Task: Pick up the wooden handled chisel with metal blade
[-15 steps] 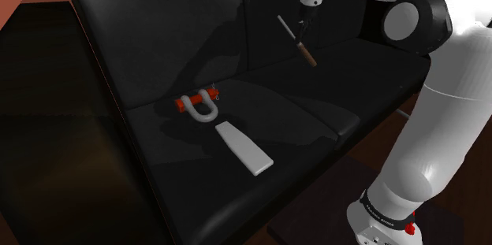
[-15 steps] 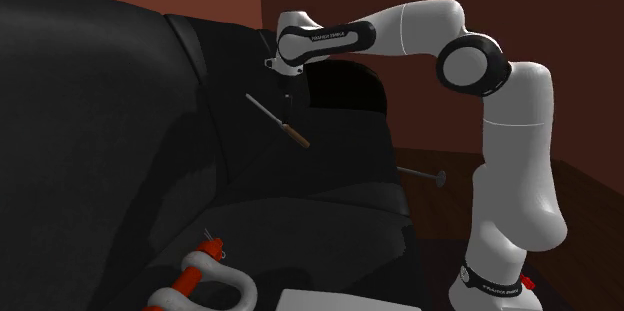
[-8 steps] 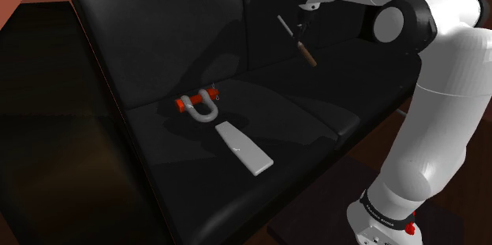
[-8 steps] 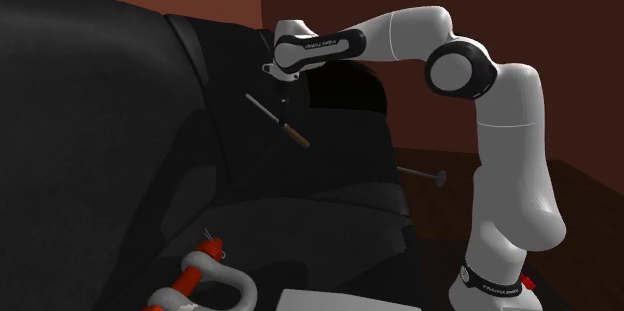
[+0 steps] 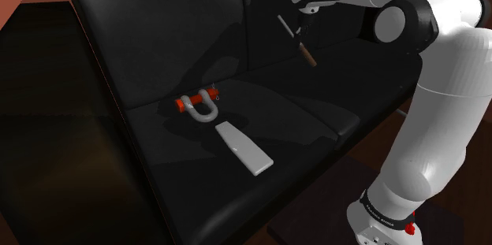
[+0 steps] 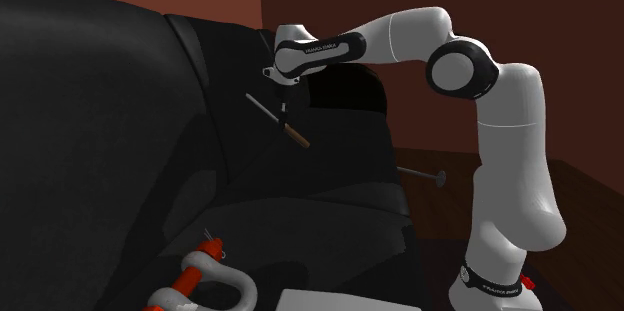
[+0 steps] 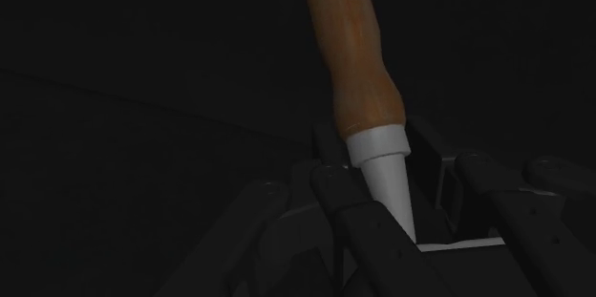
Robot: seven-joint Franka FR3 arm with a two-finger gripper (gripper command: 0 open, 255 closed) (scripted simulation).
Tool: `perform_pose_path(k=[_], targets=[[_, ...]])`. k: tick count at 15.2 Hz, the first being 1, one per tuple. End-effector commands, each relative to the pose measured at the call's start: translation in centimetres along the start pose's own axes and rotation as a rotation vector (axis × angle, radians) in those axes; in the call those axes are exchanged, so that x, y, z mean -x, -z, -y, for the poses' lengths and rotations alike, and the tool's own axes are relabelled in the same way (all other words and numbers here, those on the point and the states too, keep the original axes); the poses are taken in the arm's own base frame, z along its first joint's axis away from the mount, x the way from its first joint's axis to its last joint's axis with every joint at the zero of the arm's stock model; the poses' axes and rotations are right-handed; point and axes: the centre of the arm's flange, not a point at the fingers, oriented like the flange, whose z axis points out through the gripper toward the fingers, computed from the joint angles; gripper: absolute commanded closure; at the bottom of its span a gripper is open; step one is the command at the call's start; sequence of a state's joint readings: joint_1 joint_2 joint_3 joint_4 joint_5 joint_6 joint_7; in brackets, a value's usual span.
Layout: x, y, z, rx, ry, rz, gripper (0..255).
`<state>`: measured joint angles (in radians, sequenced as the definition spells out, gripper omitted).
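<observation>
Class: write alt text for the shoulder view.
A white robot arm's black fingers reach around a wooden-handled chisel resting on a black sofa. A silver shackle with a red pin and a flat grey slab lie on its seat.

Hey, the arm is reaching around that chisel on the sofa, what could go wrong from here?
1. The claw is open around the chisel's smooth, tapered metal neck, and the chisel still rests on the sofa. The chisel might swivel or slip out as the claw closes.
2. The blade end points toward the backrest of the black sofa, so a careless sideways move could jab the upholstery.
</observation>
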<state>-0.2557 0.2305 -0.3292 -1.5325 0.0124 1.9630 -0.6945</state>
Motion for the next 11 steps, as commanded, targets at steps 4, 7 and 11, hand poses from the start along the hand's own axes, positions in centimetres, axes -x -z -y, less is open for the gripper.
perform_pose_path(k=[4,7,11], targets=[[0.0,0.0,0.0,0.000,0.000,0.001,255],[-0.1,1.0,-0.2,0.000,0.000,0.001,255],[-0.4,3.0,-0.6,0.000,0.000,0.001,255]])
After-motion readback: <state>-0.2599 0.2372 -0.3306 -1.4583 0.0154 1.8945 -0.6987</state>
